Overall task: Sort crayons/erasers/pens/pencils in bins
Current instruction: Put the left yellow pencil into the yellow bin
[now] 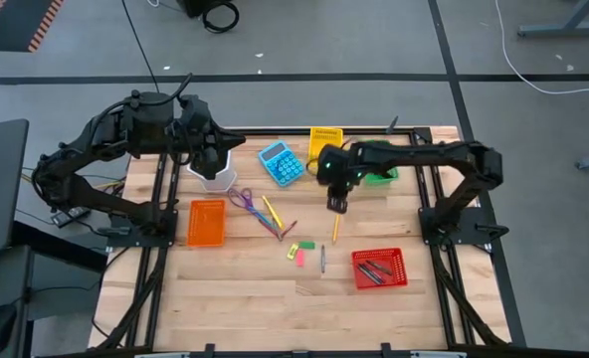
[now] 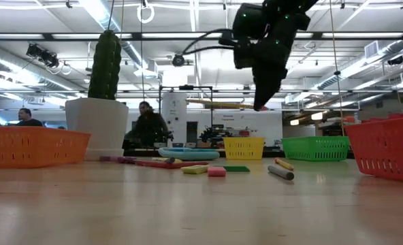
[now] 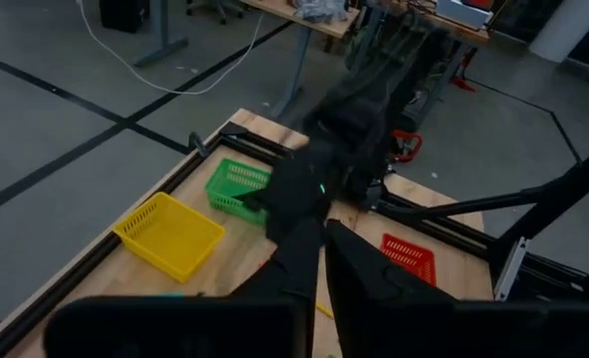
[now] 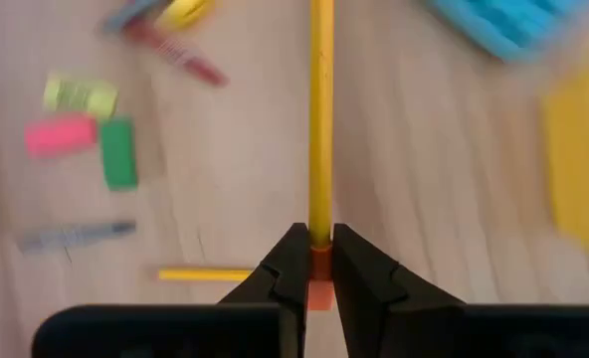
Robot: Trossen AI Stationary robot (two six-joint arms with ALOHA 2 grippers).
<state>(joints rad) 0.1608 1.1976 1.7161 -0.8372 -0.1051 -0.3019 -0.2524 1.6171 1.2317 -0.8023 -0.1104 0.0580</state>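
Observation:
My right gripper (image 1: 336, 204) hangs above the table's middle, shut on a yellow pencil (image 4: 320, 119). On the table below it lies another yellow pencil (image 1: 335, 229). Nearby lie a grey pen (image 1: 322, 259) and pink and green erasers (image 1: 298, 251). The bins stand around: orange (image 1: 206, 222), yellow (image 1: 325, 139), green (image 1: 382, 177), and red (image 1: 379, 268) with dark pens inside. My left gripper (image 1: 210, 159) waits shut over the white pot at the far left, with nothing between its fingers. My right gripper pinches the pencil's orange end (image 4: 319, 261) between its two fingertips. The fingers come steeply from above. The pencil's shaft runs on ahead of the fingers. In the low view nothing reaches from the gripper (image 2: 259, 102) down to the table, so the pencil is lifted clear.
A white pot (image 1: 215, 177) with a cactus (image 2: 106, 64) stands at the far left, with a blue calculator (image 1: 282, 164) beside it. Purple scissors (image 1: 243, 199) and crayons (image 1: 273, 214) lie left of centre. People (image 2: 147, 126) sit beyond the table.

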